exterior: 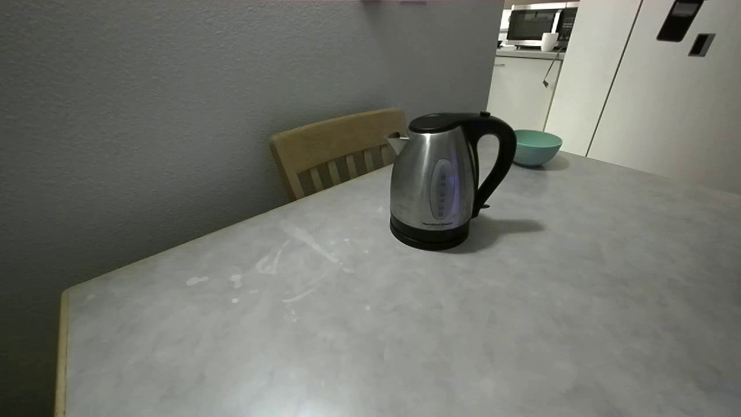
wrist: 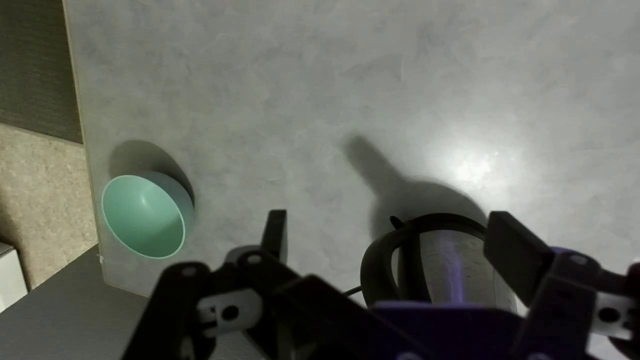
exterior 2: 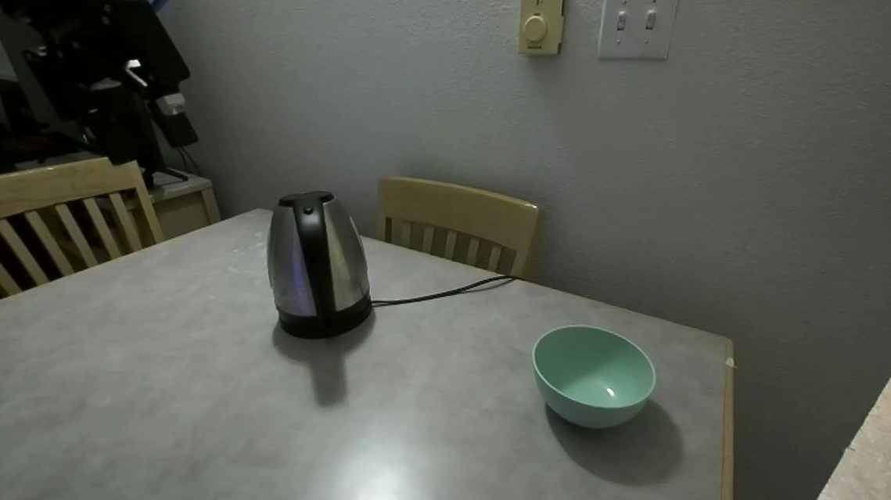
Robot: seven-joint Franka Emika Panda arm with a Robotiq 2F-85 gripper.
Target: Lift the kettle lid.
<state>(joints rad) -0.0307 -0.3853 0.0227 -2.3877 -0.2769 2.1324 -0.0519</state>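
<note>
On the mottled grey surface (exterior: 550,324) stands an upright silver metal kettle (exterior: 419,182), its flat black lid (exterior: 434,122) closed — a round mint-green bowl (exterior 2: 593,382) sits well apart. The black two-fingered hand (wrist: 387,232) hangs clear of both, spread wide — holding nothing.

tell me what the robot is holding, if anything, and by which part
Nothing is held: the fingers stand wide apart in the wrist view, and the kettle stands on the table in both exterior views, ungripped.
</note>
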